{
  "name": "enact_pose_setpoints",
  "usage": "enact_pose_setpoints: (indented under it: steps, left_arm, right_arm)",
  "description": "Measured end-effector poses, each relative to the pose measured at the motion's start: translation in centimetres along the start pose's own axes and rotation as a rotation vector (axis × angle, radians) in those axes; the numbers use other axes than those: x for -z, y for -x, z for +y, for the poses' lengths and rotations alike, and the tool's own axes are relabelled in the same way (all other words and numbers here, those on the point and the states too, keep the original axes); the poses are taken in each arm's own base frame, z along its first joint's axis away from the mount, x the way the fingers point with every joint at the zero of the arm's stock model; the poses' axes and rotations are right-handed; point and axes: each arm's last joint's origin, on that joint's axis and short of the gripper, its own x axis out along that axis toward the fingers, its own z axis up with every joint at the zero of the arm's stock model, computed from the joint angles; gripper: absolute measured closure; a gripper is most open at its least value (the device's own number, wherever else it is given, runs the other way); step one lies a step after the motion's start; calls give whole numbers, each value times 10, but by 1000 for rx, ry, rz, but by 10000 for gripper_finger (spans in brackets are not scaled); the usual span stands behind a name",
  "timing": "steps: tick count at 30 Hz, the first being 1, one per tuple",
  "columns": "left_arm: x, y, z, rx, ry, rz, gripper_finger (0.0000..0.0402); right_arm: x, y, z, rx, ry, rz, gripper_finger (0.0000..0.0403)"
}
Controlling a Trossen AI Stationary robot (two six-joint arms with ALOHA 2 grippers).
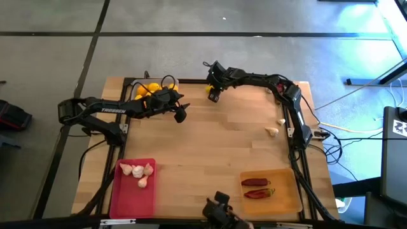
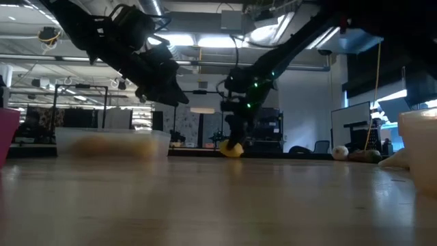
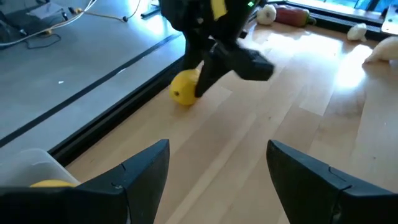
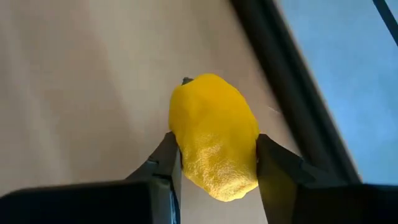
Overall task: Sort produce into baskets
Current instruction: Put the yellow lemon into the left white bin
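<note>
Right hand [image 4: 214,163] down at the far edge of the bench [image 1: 210,146], near the middle, fingers [image 4: 166,163] pressed against both sides of a yellow lemon [image 4: 214,134]. In the low view, lemon resting on the wood under that hand [image 2: 234,145]. Seen from above, same hand [image 1: 213,95] just right of the clear tray [image 1: 173,81].

Left hand [image 3: 217,168] hovering above the bench, just beside the clear tray, fingers spread wide with nothing between them. From overhead, placed near the tray's near right corner [image 1: 180,114]. More lemons [image 1: 147,89] lying in the clear tray at the far left.

Pink tray [image 1: 135,197] at the near left, holding a cluster of garlic bulbs [image 1: 138,172] in its far end. Orange tray [image 1: 286,197] at the near right, with two red chili peppers [image 1: 257,187] lying side by side. Two loose garlic pieces [image 1: 275,128] on the bare wood at the right, close to the right arm's base. One more chili [image 3: 292,15] and a garlic bulb [image 3: 267,12] lying on the bench behind the right arm, in the left wrist view.
</note>
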Motion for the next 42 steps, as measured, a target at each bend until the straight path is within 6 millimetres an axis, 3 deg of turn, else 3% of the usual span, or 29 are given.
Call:
enact_pose_setpoints:
  steps: [8,13,21,27,33,42]
  left_arm:
    - [2,4,-17,117,-109,3,137]
    - [3,6,-23,140,-74,3,137]
    - [-4,13,-23,177,-29,-23,137]
    - [-9,24,-19,203,74,-22,137]
    - [-9,24,-17,203,202,-4,137]
    - [-12,24,-18,216,210,-38,137]
  right_arm:
    - [-28,51,69,-52,161,-101,271]
    - [-39,84,121,28,272,-179,272]
    - [-38,104,185,205,430,-225,272]
    - [-28,101,205,288,451,-244,272]
    - [-33,110,219,318,437,-338,273]
    - [-31,114,233,305,443,-365,269]
